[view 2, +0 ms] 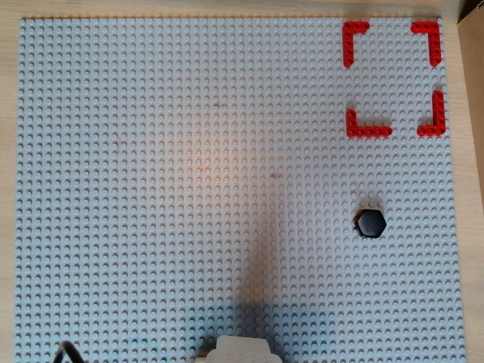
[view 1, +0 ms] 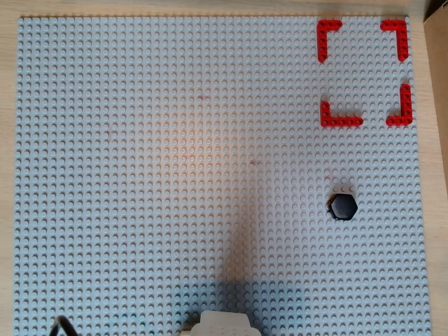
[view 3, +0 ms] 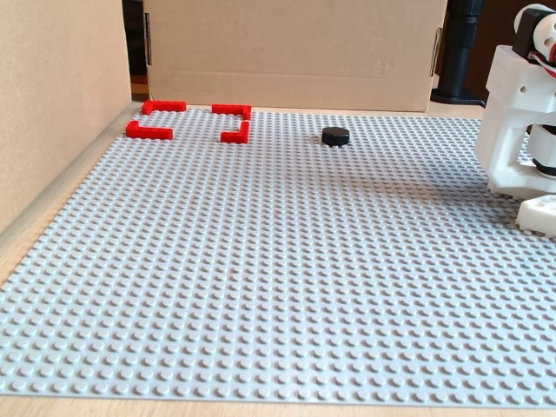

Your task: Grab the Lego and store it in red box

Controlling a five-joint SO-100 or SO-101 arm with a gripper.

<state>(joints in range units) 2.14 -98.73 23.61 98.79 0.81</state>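
You have the Lego [view 1: 344, 206] sitting flat on the grey baseplate [view 1: 140, 175], below the red box [view 1: 364, 71] in both overhead views and outside its four corner strips. In the fixed view the Lego [view 3: 335, 135] lies right of the red box [view 3: 189, 121], well apart from the white arm base [view 3: 521, 122] at the right edge. Your gripper's fingers appear in no view.
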